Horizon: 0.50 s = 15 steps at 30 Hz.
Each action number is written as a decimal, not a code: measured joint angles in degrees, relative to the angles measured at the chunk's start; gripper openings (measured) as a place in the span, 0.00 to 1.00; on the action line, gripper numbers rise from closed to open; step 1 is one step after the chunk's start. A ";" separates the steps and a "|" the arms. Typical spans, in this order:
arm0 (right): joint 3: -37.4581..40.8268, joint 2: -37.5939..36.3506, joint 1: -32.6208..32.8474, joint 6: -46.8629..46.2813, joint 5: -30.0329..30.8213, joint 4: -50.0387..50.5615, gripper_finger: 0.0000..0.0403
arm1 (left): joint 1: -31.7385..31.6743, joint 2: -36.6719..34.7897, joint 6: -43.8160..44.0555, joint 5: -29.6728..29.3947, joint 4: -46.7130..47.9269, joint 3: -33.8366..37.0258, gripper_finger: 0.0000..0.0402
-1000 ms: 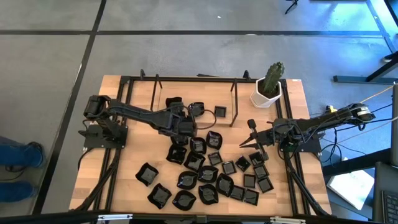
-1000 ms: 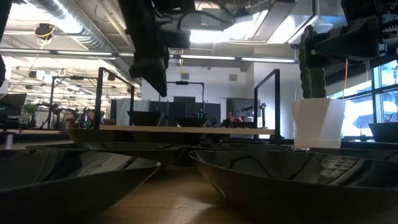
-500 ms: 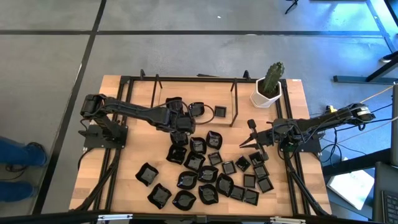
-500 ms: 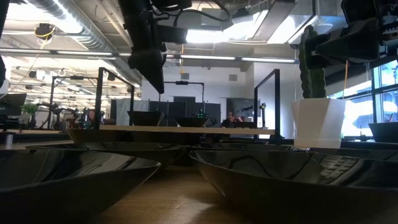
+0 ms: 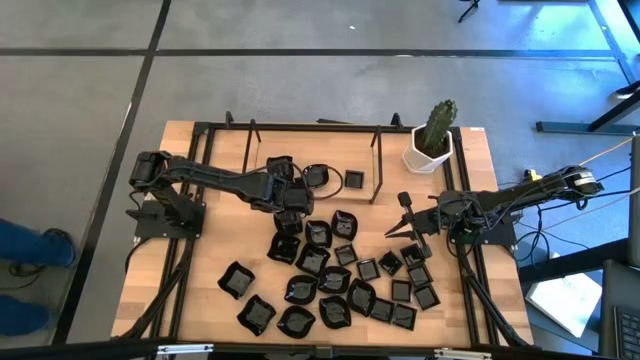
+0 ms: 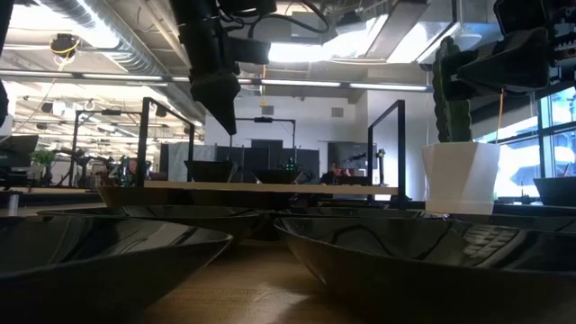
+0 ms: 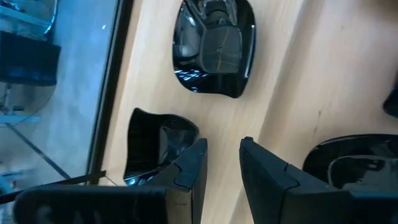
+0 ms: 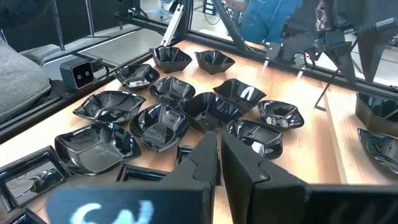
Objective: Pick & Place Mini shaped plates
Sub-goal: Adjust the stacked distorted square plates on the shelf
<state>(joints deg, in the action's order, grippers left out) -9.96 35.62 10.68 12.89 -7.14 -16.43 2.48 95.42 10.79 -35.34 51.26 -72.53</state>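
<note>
Several mini shaped plates (image 5: 330, 275), tiny glossy black dishes, lie bottom-down in a loose cluster on the wooden table, with a few more (image 5: 315, 176) toward the far edge. My left gripper (image 5: 290, 212) hangs open well above the cluster's far left part (image 6: 216, 90). Between its fingers (image 7: 222, 163) only bare wood shows, with a rounded plate (image 7: 214, 46) ahead and a wavy one (image 7: 152, 146) beside one finger. My right gripper (image 8: 219, 155) waits shut at the table's right (image 5: 408, 222), pointing over the cluster.
A white pot with a green cactus (image 5: 432, 140) stands at the far right corner. A black metal frame (image 5: 300, 128) runs along the far edge and down both sides. Bare wood lies at the near left (image 5: 170, 290). In the low view two plates (image 6: 432, 261) fill the foreground.
My left gripper has rolled a little about its own pointing line while staying above the same plates, its finger gap unchanged. No plate has moved.
</note>
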 joint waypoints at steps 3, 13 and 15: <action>0.00 0.00 0.02 1.35 0.00 -0.25 0.06 | 0.00 0.00 0.99 0.36 -0.06 0.00 0.22; 0.00 0.00 0.02 -0.46 -0.02 0.09 0.06 | 0.09 0.05 1.34 10.51 0.38 0.00 0.22; 0.00 0.00 0.02 -0.44 -0.02 0.15 0.06 | 0.04 0.05 -0.26 9.89 0.44 0.00 0.22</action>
<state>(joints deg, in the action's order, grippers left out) -9.96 35.62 10.70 12.45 -7.16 -16.27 2.52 95.47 10.53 -25.45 51.71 -72.53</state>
